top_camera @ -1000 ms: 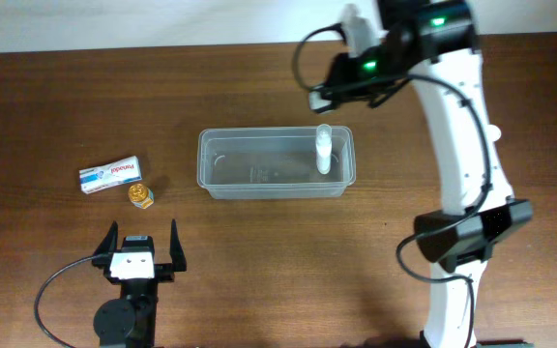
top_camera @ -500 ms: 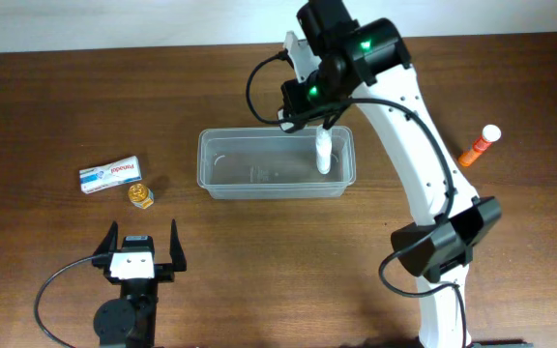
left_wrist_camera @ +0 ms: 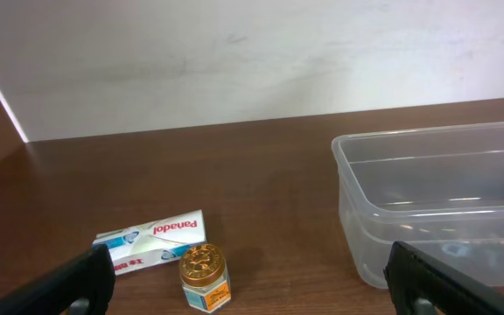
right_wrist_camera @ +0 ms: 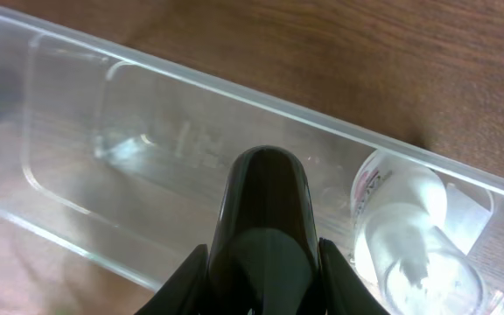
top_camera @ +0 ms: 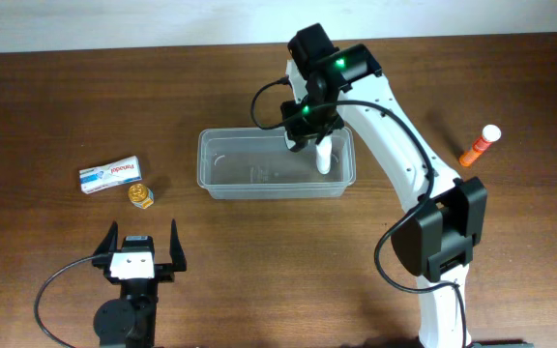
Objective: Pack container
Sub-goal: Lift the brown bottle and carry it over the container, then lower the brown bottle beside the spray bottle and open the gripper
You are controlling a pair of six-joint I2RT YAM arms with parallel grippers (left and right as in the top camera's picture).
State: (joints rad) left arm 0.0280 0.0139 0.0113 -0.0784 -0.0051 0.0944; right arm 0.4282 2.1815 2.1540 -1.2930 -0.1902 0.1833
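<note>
The clear plastic container lies in the middle of the table, with a white bottle standing at its right end. My right gripper hangs over the container's back rim, just left of the white bottle. In the right wrist view the gripper is shut on a dark, glossy, round-topped bottle above the container's floor, with the white bottle to its right. My left gripper is open and empty near the front left edge, and in its own view the container lies ahead on the right.
A white and blue Panadol box and a small gold-lidded jar lie left of the container; both show in the left wrist view, the box behind the jar. An orange tube with a white cap lies at the right.
My right arm has swung left from the back right to over the container's right part. The orange tube it hid now shows. The left arm has not moved.
</note>
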